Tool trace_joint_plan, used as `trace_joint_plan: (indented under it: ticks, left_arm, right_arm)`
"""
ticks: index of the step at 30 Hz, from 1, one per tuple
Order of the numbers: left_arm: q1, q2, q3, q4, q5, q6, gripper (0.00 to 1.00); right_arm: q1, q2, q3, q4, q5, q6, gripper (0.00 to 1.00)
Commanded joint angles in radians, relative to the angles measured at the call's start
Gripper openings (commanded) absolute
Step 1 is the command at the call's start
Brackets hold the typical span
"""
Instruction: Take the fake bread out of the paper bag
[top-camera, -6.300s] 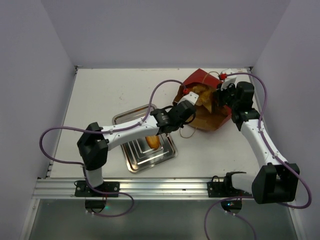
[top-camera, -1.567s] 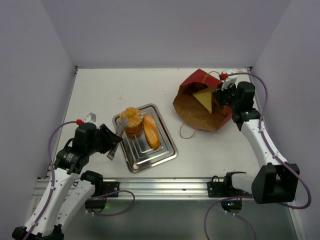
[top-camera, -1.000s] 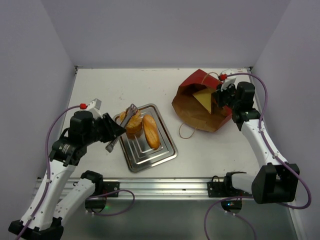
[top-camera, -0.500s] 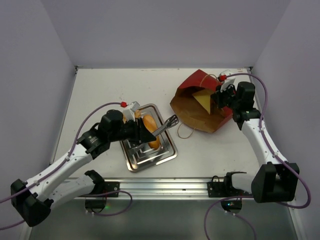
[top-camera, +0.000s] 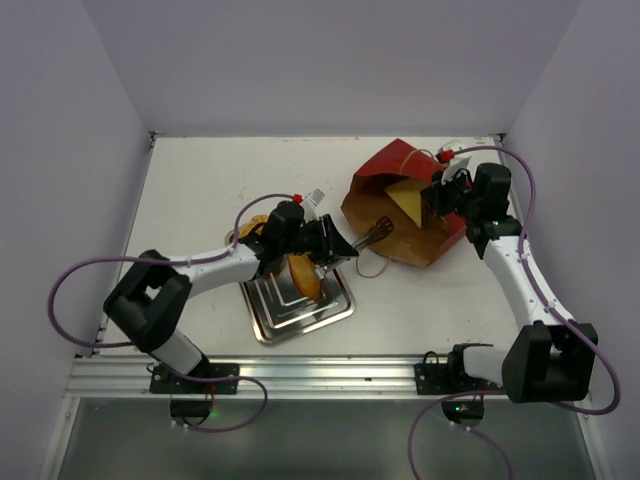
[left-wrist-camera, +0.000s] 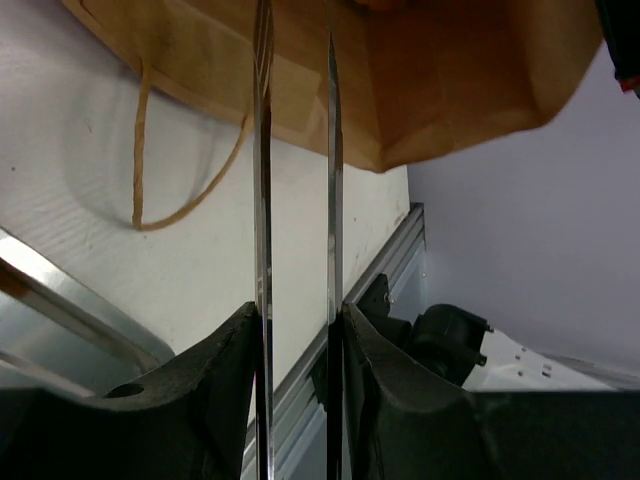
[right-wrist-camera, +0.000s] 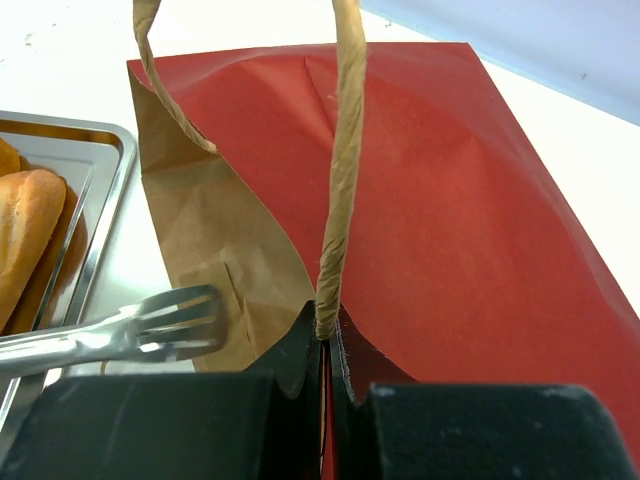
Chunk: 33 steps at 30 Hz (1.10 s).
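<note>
The dark red paper bag (top-camera: 405, 222) lies on its side, brown mouth toward the tray. A pale yellow wedge (top-camera: 407, 197) shows inside it. My right gripper (top-camera: 441, 192) is shut on the bag's string handle (right-wrist-camera: 342, 180) and holds the top edge up. My left gripper (top-camera: 333, 247) holds metal tongs (top-camera: 371, 234); their slightly parted, empty tips are at the bag's mouth. The tongs also show in the right wrist view (right-wrist-camera: 150, 325). A long loaf (top-camera: 303, 276) and a braided piece (top-camera: 255, 227) lie on the silver tray (top-camera: 322, 312).
The bag's second string handle (top-camera: 371, 266) loops on the table between bag and tray. The tray's corner sits left of the tongs in the left wrist view (left-wrist-camera: 60, 312). White walls close the table at back and sides; the rail (top-camera: 330, 375) runs along the near edge.
My left arm has swung right from the tray toward the bag, carrying the empty tongs to its mouth. The braided piece stays on the tray. The right gripper keeps holding the handle.
</note>
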Motion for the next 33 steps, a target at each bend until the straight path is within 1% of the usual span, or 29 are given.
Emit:
trace_joint_plan:
  ticks: [1,2,6,11,20,33]
  left_arm:
    - [-0.006,0.09,0.109,0.226,0.012,-0.102,0.4]
    - [-0.006,0.145,0.126,0.232,0.011,-0.108,0.4]
    - [-0.007,0.253,0.186,0.304,0.011,-0.162,0.41]
    - [-0.009,0.36,0.251,0.301,0.008,-0.188,0.42]
    - [-0.009,0.427,0.283,0.296,-0.003,-0.21,0.44]
    - [-0.007,0.536,0.39,0.269,0.006,-0.217,0.45]
  right_arm:
    - [-0.007,0.003,0.024,-0.007,-0.029,0.014,0.0]
    - [-0.007,0.003,0.024,-0.005,-0.027,0.014,0.0]
    - [-0.008,0.004,0.021,-0.005,-0.032,0.011,0.0]
    - [-0.008,0.007,0.021,-0.003,-0.034,0.009,0.0]
    - [-0.008,0.01,0.019,-0.002,-0.037,0.008,0.0]
    - [-0.008,0.009,0.018,-0.002,-0.038,0.004,0.0]
